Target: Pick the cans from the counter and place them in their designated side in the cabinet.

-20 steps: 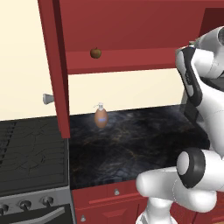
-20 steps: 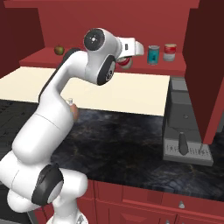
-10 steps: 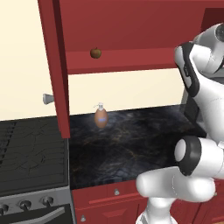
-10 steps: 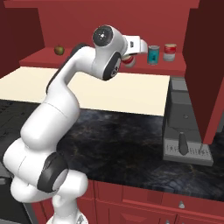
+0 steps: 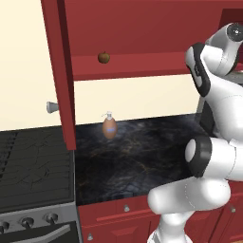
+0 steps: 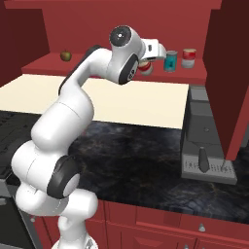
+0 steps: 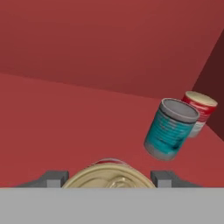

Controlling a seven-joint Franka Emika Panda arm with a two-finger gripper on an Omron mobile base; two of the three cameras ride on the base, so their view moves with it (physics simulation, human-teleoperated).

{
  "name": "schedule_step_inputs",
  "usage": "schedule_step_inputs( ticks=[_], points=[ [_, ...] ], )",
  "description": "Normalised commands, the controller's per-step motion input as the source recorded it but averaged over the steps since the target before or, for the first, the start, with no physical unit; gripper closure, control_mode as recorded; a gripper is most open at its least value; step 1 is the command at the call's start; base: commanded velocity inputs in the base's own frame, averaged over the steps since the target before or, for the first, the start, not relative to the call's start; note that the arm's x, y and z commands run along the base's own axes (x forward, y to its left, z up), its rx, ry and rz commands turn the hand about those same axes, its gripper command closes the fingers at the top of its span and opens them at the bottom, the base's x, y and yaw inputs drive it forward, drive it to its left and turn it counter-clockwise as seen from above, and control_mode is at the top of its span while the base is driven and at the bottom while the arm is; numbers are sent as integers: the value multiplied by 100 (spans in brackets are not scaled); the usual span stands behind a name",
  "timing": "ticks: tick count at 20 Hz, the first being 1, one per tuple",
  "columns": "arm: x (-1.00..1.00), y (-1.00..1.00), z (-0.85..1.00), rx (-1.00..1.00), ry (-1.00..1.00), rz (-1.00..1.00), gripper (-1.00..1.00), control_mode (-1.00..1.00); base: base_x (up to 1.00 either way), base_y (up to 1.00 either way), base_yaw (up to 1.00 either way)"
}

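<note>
Even, flat, bright rendered light fills all three views, with no visible source. The glossy black counter (image 5: 142, 156) carries a soft pale sheen near the back wall. The cabinet (image 6: 223, 73) interior darkens toward its side walls. Shadows are faint. Everything is sharp, without blur or edge distortion; the hand view looks slightly soft.

Soap bottle (image 5: 109, 127), apple (image 5: 103, 57), stove (image 5: 33, 166)

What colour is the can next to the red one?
Teal-blue can, with a grey lid; hand view shows it best.
</note>
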Motion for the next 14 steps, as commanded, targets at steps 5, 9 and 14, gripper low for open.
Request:
schedule_step_inputs(
  ticks=[5, 9, 14],
  points=[
    [27, -7, -2, 0, 3, 1, 100, -100, 0, 0, 0],
    [24, -9, -4, 0, 2, 1, 100, -100, 0, 0, 0],
    [19, -8, -10, 0, 0, 2, 100, -100, 0, 0, 0]
  ],
)
